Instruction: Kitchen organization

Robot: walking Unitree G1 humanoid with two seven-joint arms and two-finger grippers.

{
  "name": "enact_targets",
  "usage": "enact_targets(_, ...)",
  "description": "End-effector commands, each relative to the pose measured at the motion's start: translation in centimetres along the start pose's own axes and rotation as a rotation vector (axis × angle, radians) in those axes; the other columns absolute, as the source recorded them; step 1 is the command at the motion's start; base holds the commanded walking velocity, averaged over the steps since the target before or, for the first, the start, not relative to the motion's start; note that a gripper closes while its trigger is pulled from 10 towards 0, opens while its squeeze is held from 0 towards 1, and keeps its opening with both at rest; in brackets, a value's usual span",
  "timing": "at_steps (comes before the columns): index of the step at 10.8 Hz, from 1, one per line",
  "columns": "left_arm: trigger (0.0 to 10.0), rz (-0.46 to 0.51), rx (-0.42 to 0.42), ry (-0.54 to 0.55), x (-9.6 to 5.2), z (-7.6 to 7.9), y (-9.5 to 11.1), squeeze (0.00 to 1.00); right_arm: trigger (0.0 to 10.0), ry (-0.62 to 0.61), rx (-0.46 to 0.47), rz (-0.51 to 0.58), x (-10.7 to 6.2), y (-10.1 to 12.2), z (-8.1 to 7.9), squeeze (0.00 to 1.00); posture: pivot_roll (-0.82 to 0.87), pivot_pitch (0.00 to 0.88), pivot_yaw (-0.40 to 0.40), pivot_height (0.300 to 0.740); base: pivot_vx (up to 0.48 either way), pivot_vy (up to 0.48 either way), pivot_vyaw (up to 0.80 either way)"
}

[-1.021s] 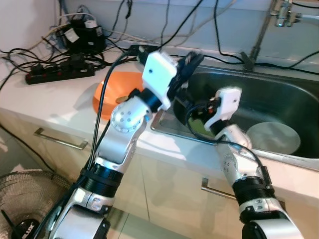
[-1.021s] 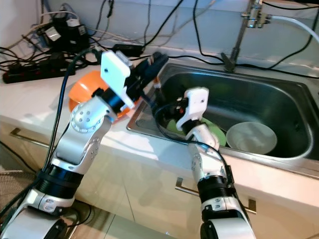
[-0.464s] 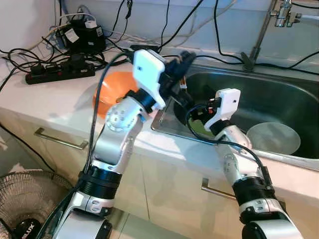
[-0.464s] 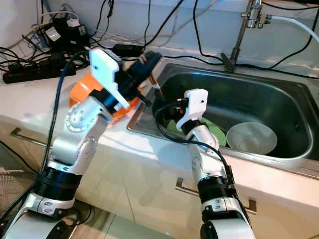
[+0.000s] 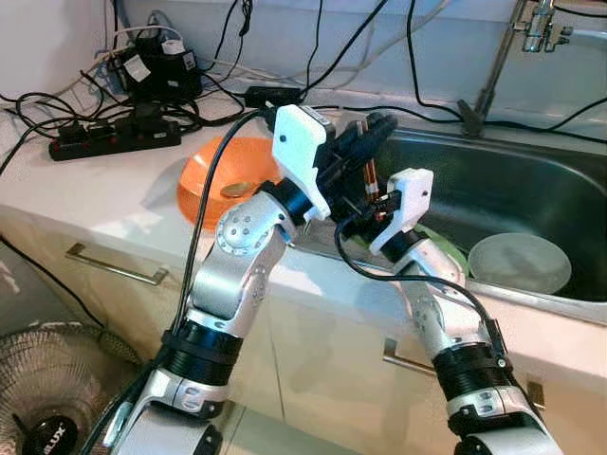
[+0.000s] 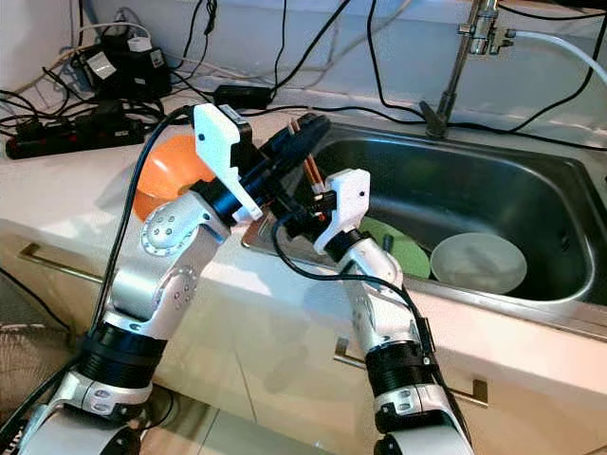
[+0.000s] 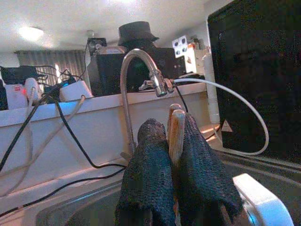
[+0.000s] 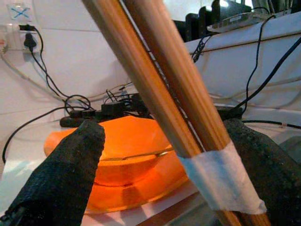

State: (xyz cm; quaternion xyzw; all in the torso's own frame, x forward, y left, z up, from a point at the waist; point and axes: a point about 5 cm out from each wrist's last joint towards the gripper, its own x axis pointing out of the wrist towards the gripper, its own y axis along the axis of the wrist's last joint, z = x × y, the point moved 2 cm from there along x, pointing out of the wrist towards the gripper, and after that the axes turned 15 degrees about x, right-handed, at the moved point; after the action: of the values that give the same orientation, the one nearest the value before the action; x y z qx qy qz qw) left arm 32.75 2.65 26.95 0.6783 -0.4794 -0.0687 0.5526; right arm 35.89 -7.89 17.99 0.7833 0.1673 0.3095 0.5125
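Note:
A pair of wooden chopsticks (image 6: 310, 172), bound with white tape (image 8: 221, 181), stands upright over the near-left rim of the steel sink (image 5: 531, 185). My left gripper (image 7: 170, 127) is shut on them near their top. My right gripper (image 8: 164, 134) has come in beside them from the sink side, open, with one black finger (image 8: 63, 176) on each side of the sticks. An orange bowl (image 5: 216, 171) sits on the counter just left of the sink, with a small metal item lying in it.
Inside the sink lie a white bowl (image 5: 520, 263) and a green plate (image 6: 400, 248). The faucet (image 5: 493, 66) rises at the back. Power strips and tangled cables (image 5: 114, 133) crowd the counter's back left. A fan (image 5: 47, 398) stands on the floor at the left.
My left gripper has turned a little with the chopsticks, over the sink's rim. My right gripper has moved left until its fingers flank the sticks.

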Motion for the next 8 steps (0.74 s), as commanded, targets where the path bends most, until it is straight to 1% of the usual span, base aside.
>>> enact_targets(1,10.0,0.004,0.010,0.002,0.1,-0.4,0.3,0.00,10.0,-0.001,0.004,0.006,0.2,0.4,-0.1,0.00,0.18,0.000,0.046,0.740,0.000,0.000,0.00)
enact_targets(3,10.0,-0.007,0.023,0.015,-0.1,-0.7,0.2,0.00,10.0,-0.031,-0.012,0.002,0.0,0.5,0.6,0.00,0.18,0.000,0.044,0.740,0.000,0.000,0.00)
enact_targets(4,10.0,-0.013,0.024,0.014,-0.2,-0.7,0.1,0.00,0.0,-0.046,-0.020,-0.003,-0.1,0.5,0.8,0.00,0.18,0.000,0.044,0.740,0.000,0.000,0.00)
enact_targets(6,10.0,-0.019,0.032,0.012,-0.4,-0.7,0.0,0.00,0.0,-0.055,-0.035,-0.011,-0.1,0.3,0.9,0.00,0.18,0.000,0.044,0.740,0.000,0.000,0.00)
enact_targets(8,10.0,-0.022,0.022,0.005,-0.4,-0.6,-0.1,0.00,0.0,-0.061,-0.035,-0.007,0.0,0.4,1.0,0.00,0.18,0.000,0.044,0.740,0.000,0.000,0.00)
